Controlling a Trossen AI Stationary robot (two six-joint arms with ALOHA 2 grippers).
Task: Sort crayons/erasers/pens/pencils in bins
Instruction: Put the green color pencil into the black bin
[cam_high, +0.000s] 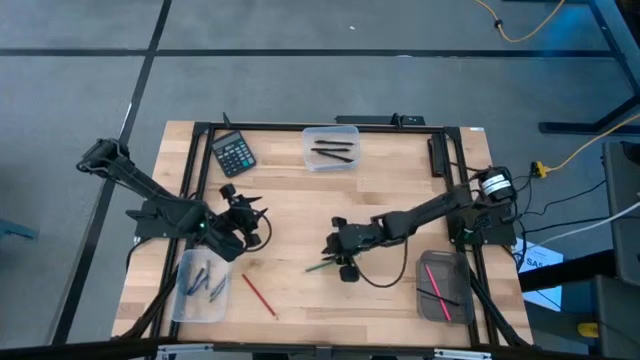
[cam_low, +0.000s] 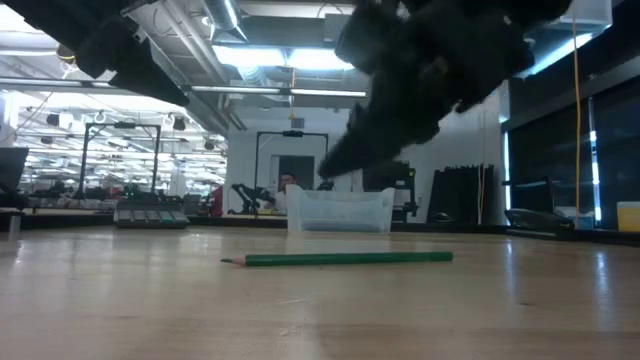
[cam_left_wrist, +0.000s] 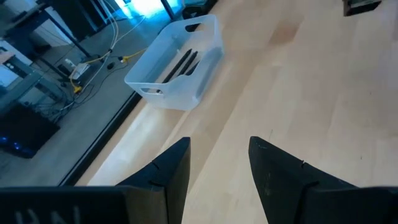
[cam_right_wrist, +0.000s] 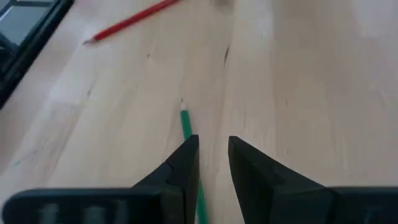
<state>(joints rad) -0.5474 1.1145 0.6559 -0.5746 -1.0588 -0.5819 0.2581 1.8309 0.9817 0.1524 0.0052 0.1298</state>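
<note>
No text I can read anywhere, calculator (cam_high: 234, 154) near the table's (cam_high: 300, 215) far left corner with keys too small to make out, white tag (cam_high: 533, 262) off the table's right edge with blurred, illegible print

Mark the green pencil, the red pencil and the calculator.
green pencil (cam_low: 345, 259): low view, middle of its shaft.
red pencil (cam_high: 259, 295): high view, middle of its shaft.
calculator (cam_high: 234, 154): high view, centre of its keypad.

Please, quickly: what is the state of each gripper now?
Left gripper: open, holding nothing.
Right gripper: open, empty, above the green pencil on the table.
</note>
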